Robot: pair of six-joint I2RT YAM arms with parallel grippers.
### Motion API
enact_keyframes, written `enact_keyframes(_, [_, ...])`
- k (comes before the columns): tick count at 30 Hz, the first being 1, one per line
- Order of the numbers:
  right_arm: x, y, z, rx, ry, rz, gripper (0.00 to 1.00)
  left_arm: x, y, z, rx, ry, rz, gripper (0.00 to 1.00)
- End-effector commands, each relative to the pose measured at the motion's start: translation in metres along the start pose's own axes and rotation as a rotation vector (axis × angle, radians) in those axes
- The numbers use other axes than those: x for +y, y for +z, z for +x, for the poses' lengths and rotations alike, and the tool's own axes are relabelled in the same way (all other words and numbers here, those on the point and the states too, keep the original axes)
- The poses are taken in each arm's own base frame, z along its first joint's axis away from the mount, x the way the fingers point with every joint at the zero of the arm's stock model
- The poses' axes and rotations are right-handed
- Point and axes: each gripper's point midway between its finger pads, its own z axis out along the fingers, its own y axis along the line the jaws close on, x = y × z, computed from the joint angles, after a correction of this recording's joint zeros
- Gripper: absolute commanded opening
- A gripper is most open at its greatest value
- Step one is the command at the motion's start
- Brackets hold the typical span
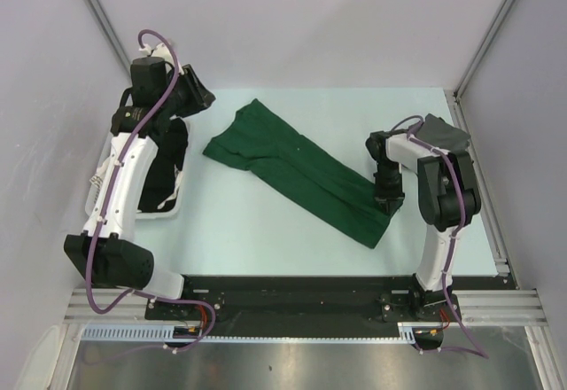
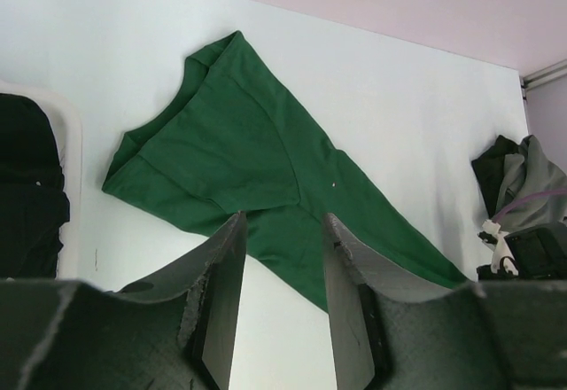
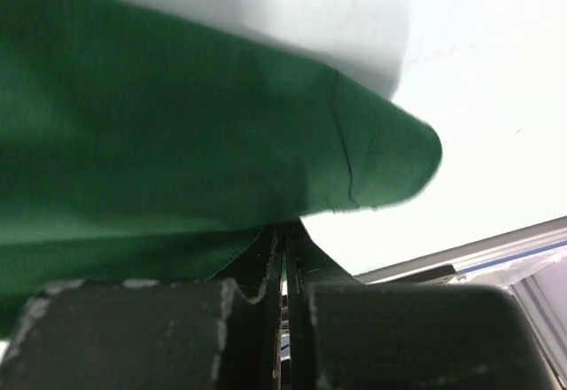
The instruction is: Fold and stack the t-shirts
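A dark green t-shirt [image 1: 297, 168] lies in a long diagonal band on the pale table, from far left to near right. It also shows in the left wrist view [image 2: 239, 142] and fills the right wrist view [image 3: 177, 124]. My right gripper [image 1: 388, 199] is at the shirt's near right end, its jaws shut on a fold of the green cloth [image 3: 283, 230]. My left gripper [image 1: 202, 97] is raised above the far left of the table, open and empty [image 2: 283, 222], apart from the shirt. A grey shirt [image 1: 438, 128] lies bunched behind the right arm.
A white slatted basket [image 1: 173, 208] stands at the left under the left arm, with black shirts [image 1: 168, 155] in it. It also shows in the left wrist view [image 2: 73, 142]. Grey walls close in the table on three sides. A metal rail [image 1: 496, 230] runs along the right edge.
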Motion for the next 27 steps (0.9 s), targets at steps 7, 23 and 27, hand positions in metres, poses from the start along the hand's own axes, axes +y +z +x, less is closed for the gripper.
enact_keyframes(7, [-0.012,0.001,0.003,0.01,-0.028,0.058,0.22,-0.012,-0.012,-0.016,-0.044,0.016,0.022,0.45])
enact_keyframes(23, [0.007,-0.196,-0.118,-0.54,-0.009,-0.111,0.33,0.034,0.04,0.064,0.127,0.0,-0.088,0.49])
enact_keyframes(27, [0.033,-0.221,-0.157,-0.663,-0.028,-0.195,0.34,0.051,0.054,0.082,0.171,-0.017,-0.153,0.49])
